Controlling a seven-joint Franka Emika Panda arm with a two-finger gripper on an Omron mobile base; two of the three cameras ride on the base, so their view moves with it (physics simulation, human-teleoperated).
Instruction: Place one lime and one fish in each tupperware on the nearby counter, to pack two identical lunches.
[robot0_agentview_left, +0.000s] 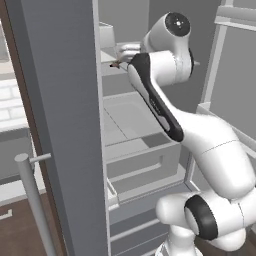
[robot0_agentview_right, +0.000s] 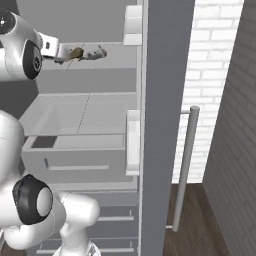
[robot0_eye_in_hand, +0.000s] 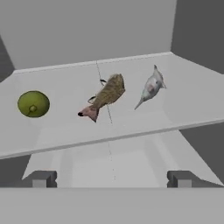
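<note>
1. The gripper (robot0_eye_in_hand: 111, 178) is seen in the hand view with its two finger tips (robot0_eye_in_hand: 41, 178) spread wide apart, nothing being held between them.
2. A brown-olive fish (robot0_eye_in_hand: 105, 97) is found lying on a pale fridge shelf (robot0_eye_in_hand: 61, 131), ahead of the fingers and about midway between them, well clear of both.
3. A silvery grey fish (robot0_eye_in_hand: 151, 86) is seen just beside the brown one, toward the right finger's side, apart from it.
4. One lime (robot0_eye_in_hand: 33, 103) is seen on the same shelf, near the left finger's side, well apart from the fish.
5. Counted: two fish, one lime.
6. In the right base view the two fish (robot0_agentview_right: 87, 53) are seen close before the hand.
</note>
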